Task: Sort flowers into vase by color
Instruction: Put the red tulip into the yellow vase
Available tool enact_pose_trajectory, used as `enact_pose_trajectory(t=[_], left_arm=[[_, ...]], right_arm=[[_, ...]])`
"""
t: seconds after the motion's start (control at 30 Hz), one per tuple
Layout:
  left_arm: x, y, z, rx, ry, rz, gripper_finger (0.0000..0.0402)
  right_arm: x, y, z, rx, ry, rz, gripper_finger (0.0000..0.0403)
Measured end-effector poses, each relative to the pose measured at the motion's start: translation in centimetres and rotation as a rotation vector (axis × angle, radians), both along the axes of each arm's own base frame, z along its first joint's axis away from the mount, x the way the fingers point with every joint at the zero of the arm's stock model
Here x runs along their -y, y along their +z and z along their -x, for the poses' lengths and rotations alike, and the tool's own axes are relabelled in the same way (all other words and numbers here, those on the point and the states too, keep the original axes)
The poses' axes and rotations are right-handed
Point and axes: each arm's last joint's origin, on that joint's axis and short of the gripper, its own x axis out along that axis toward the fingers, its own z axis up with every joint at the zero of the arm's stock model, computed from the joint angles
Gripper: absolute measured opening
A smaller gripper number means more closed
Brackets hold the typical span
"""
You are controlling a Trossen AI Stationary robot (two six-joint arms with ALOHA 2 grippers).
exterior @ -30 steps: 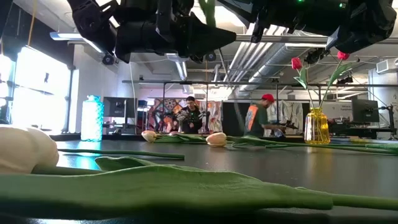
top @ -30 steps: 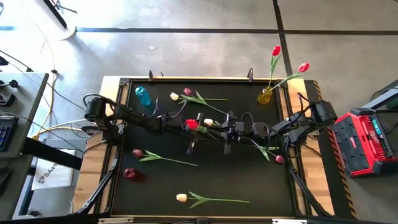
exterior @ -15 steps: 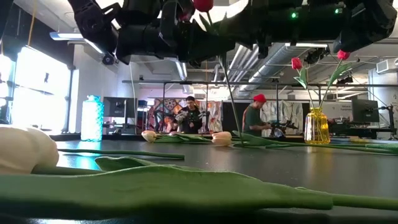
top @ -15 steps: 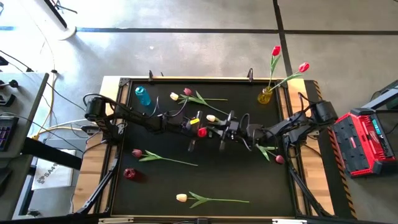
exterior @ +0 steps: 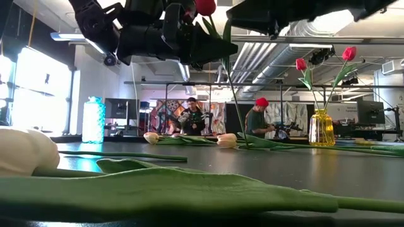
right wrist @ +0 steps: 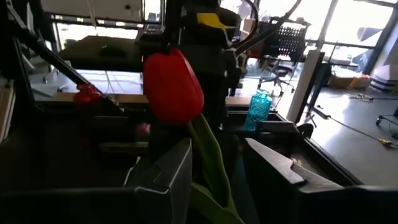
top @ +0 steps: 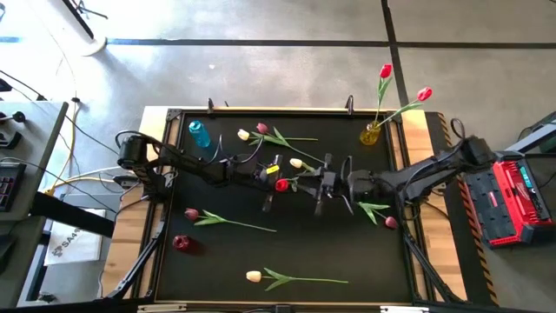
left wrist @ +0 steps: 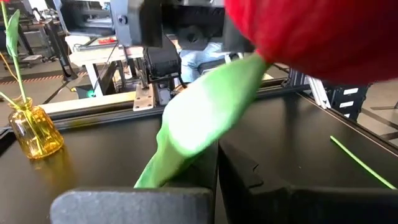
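Gripping red tulip (top: 281,184): left pincer (top: 271,180) clenched on stem; right pincer (top: 318,185) released; readable writing "SA4" on white box.

1. A red tulip (exterior: 206,6) is held up high between the dark arms, its thin stem hanging down to the table (exterior: 265,165).
2. A cream tulip head (exterior: 25,150) and a broad green leaf (exterior: 170,189) lie nearest.
3. At far right stands a yellow vase (exterior: 320,128) with two red tulips.
4. At far left stands a blue bottle (exterior: 93,120).
5. Two people stand in the room behind.
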Motion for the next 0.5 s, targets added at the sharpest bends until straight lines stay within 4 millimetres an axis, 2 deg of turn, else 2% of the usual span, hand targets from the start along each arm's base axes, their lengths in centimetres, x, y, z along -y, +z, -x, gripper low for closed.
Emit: enact_pose_trajectory(t=[0.3, 0.5], left_arm=[[0.0, -0.1, 0.0, -0.007, 0.005, 0.01, 0.0], [0.0, -0.2, 0.0, -0.023, 0.006, 0.015, 0.0]], right_arm=[[-0.5, 0.7, -3.7, -0.166, 0.007, 0.081, 0.0116], [-0.3, 1.4, -4.7, -0.164, -0.006, 0.092, 0.009]])
